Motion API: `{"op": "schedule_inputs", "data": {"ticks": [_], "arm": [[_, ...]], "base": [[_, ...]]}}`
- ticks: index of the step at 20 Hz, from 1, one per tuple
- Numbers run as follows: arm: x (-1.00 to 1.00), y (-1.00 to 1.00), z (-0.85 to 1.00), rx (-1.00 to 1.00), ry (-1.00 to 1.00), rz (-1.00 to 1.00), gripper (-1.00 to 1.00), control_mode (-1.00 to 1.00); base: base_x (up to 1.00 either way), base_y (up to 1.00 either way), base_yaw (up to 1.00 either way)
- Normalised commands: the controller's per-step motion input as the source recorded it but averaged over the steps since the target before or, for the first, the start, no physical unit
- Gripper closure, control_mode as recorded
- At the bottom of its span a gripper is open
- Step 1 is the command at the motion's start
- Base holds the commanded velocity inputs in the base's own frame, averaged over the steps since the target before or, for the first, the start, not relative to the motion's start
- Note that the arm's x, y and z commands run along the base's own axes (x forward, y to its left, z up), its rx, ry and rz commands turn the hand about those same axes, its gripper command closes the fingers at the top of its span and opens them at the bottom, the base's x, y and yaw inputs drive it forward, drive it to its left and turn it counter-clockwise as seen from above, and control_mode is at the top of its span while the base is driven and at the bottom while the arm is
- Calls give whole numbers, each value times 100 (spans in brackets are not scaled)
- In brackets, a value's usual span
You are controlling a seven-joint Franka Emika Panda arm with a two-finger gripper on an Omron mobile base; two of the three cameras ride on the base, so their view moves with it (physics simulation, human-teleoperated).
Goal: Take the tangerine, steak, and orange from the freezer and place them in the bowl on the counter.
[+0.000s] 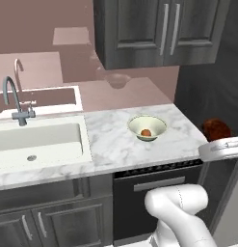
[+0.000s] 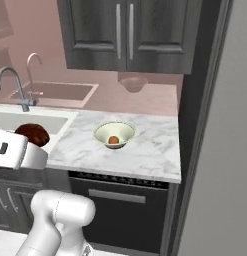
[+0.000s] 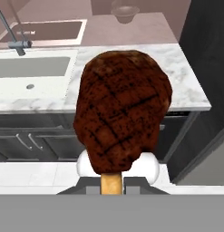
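One dark maroon steak [image 3: 121, 113], grill-marked, pale bone end.

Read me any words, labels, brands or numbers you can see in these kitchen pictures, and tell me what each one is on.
There is no readable text in any view. The steak in the shut gripper, the bowl, the counter, the sink, the upper cabinets and the dark appliance below the counter all carry no label, brand, number or sign.

Veined marble counter [image 1: 120, 144], grill-scored steak [image 3: 120, 113]
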Motion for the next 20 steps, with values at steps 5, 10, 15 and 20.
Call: {"op": "schedule_inputs", "data": {"ticks": [5,10,15,20], "arm": [[0,0,0,0,0,0,100,100],[0,0,0,0,0,0,100,100],[0,0,0,0,0,0,100,100],[0,0,0,0,0,0,100,100]], "base": [[53,17,0],[42,0,-1],[35,-5,-4],[34,-8,-3]]}}
